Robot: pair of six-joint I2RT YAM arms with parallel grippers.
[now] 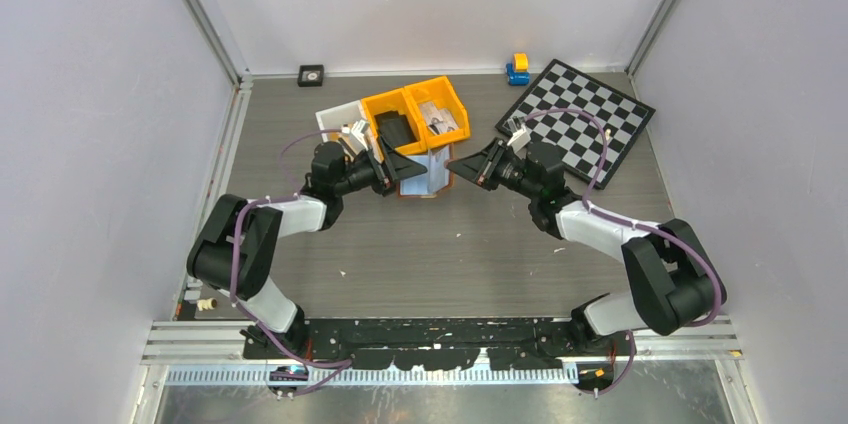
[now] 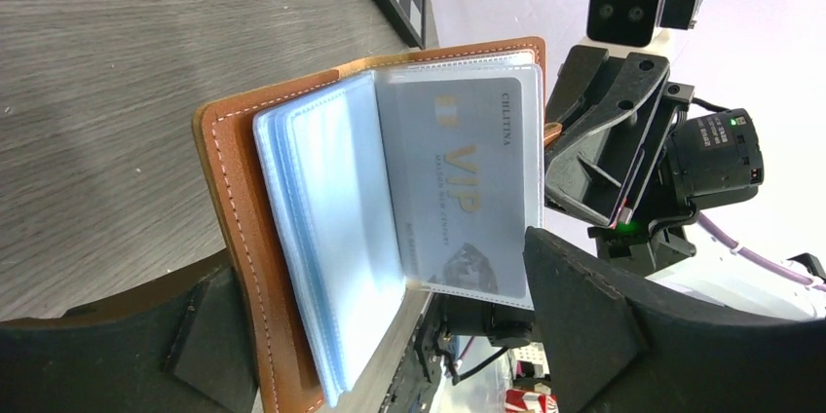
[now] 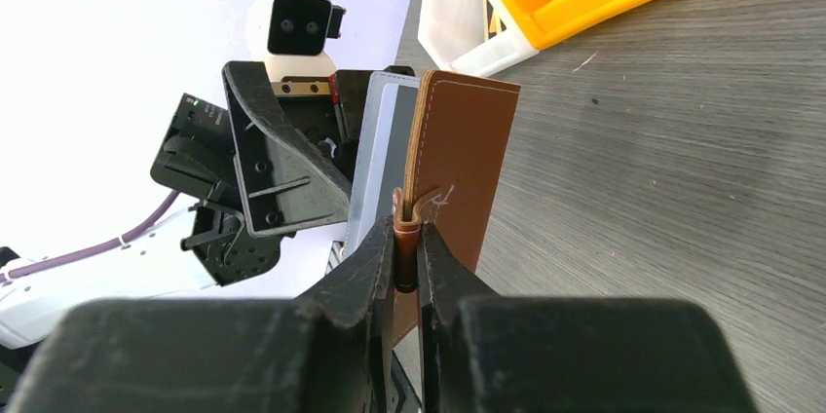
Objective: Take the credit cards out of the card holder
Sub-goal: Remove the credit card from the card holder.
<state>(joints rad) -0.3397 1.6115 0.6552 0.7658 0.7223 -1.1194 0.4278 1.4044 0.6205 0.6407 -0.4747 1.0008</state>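
The card holder [image 2: 234, 199], brown leather with pale blue sleeves, is held upright and spread open above the table between the two arms [image 1: 420, 182]. A whitish-grey credit card [image 2: 458, 179] with gold VIP print sits in its clear sleeve. My left gripper [image 2: 390, 335] is open, its fingers [image 2: 584, 316] standing wide on either side of the holder's lower end, and the right-hand finger is clear of the card. My right gripper [image 3: 406, 238] is shut on the brown strap at the edge of the card holder [image 3: 468, 160].
Two orange bins [image 1: 458, 104] and a white bin [image 1: 335, 116] stand just behind the grippers. One orange bin holds a black wallet-like object [image 1: 395, 129], the other pale flat pieces [image 1: 438, 121]. A checkerboard [image 1: 580, 119], a blue-yellow toy [image 1: 517, 69] and a small black square [image 1: 311, 75] lie further back.
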